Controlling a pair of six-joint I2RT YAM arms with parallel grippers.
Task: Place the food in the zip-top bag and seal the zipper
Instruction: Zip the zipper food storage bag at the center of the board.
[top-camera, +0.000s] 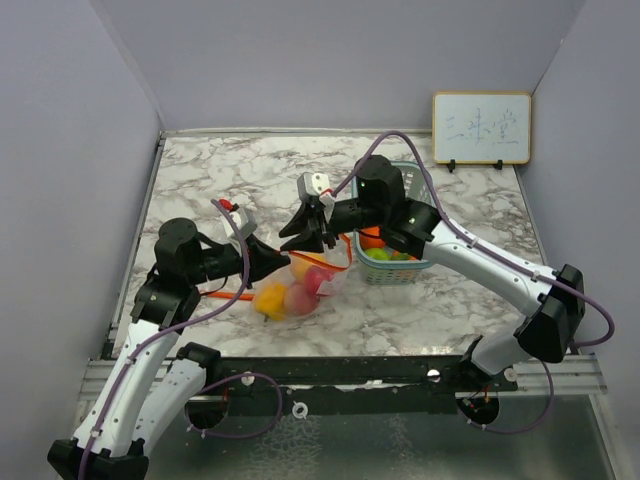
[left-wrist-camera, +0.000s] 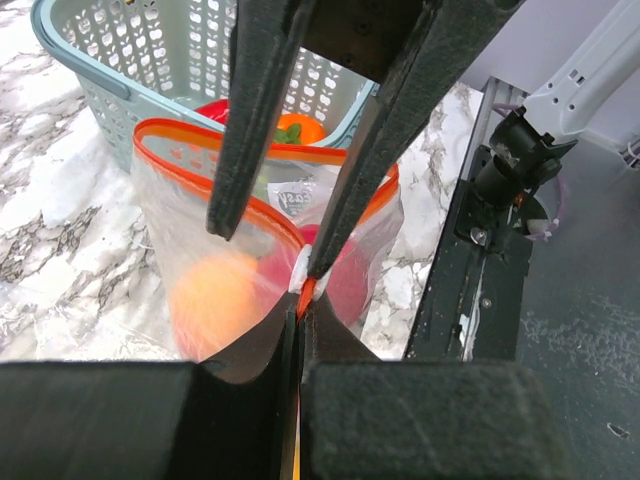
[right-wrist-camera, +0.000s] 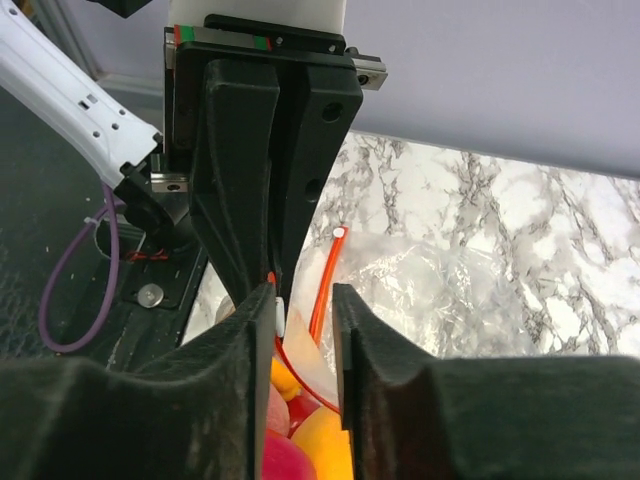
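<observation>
Left pincer (top-camera: 283, 262): shut tight on the zipper (right-wrist-camera: 322, 275), gripping one end of the strip. A small white tab (left-wrist-camera: 300, 270) sits on the strip right at its fingertips.

Right pincer (right-wrist-camera: 303, 300): narrow but parted, pointing at the left pincer from the other side, tips nearly meeting. In its wrist view the strip runs up through the gap between the fingers, not squeezed. One finger lies against the white tab. In the left wrist view its two fingers come down on either side of the bag's near lip.

Bag (left-wrist-camera: 165, 215): on the worktop (top-camera: 250, 170), near the middle, below the two pincers and just left of the basket (left-wrist-camera: 90, 70). Cannot tell whether bag and basket touch. The mouth is lifted toward the pincers and gapes, the orange-red strip forming a loop. It is not sealed along most of its length.

Food (top-camera: 297, 297): part is in the bag. From above, a yellow piece (top-camera: 270, 300), a pink piece next to it, and a red piece (top-camera: 318, 280) closer to the basket. The left wrist view shows them blurred through the plastic.

More is in the basket: an orange piece with a green top (left-wrist-camera: 297, 128), something red beside it, and green pieces seen from above.

Basket: teal lattice, upright, under the right arm's wrist.

Whiteboard (top-camera: 481, 127): propped at the far right corner of the worktop, well apart from the rest.
</observation>
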